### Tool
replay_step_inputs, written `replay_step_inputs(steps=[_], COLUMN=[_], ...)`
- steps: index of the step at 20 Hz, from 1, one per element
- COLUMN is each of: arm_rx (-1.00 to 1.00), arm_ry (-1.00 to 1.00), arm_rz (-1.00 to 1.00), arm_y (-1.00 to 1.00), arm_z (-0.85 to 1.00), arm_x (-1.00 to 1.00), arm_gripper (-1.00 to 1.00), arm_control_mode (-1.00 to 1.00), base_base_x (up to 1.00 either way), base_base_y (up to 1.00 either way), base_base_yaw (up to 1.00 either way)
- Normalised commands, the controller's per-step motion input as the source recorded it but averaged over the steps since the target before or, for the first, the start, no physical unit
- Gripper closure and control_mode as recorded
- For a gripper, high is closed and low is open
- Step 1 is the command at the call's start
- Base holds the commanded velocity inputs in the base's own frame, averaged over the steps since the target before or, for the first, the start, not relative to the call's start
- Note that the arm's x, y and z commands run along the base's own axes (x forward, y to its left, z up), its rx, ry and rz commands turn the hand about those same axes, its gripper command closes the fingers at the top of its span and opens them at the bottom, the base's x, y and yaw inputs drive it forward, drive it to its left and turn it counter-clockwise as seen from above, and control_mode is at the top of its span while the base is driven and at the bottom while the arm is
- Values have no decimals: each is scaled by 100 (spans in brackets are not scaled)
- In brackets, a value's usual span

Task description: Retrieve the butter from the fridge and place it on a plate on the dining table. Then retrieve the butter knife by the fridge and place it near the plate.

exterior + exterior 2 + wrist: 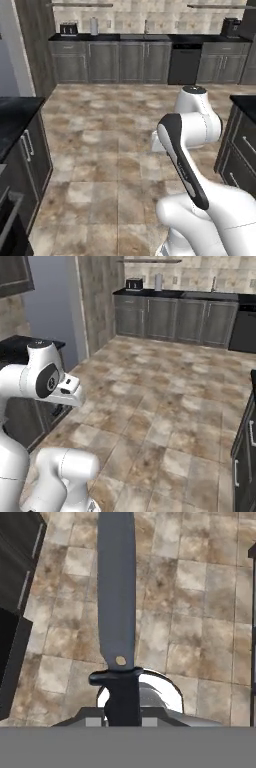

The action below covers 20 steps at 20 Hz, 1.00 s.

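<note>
While the arm is folded over a tiled kitchen floor (200, 612), the gripper (122, 719) clenches the butter knife (117, 612) by its dark handle at 6 o'clock in the hand view, grey blade pointing toward 12 o'clock.

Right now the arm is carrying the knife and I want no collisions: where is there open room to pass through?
The tiled floor is bare between the left counter and the right cabinets, up to the back cabinet run. It tightens beside both counters. The end effector is shut on the butter knife, blade out over floor.
</note>
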Motion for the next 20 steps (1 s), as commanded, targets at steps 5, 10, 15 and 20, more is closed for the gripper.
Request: replay_step_inputs(steps=[5, 10, 15, 20], arm_rx=[0, 0, 0, 0], arm_ry=[0, 0, 0, 0], arm_rz=[0, 0, 0, 0], arm_y=[0, 0, 0, 0], arm_z=[0, 0, 0, 0], arm_x=[0, 0, 0, 0], arm_gripper=[100, 100, 100, 100], arm_control_mode=[100, 100, 100, 100], base_base_x=[61, 100, 100, 100], base_base_y=[-77, -21, 15, 1], base_base_yaw=[-66, -49, -34, -33])
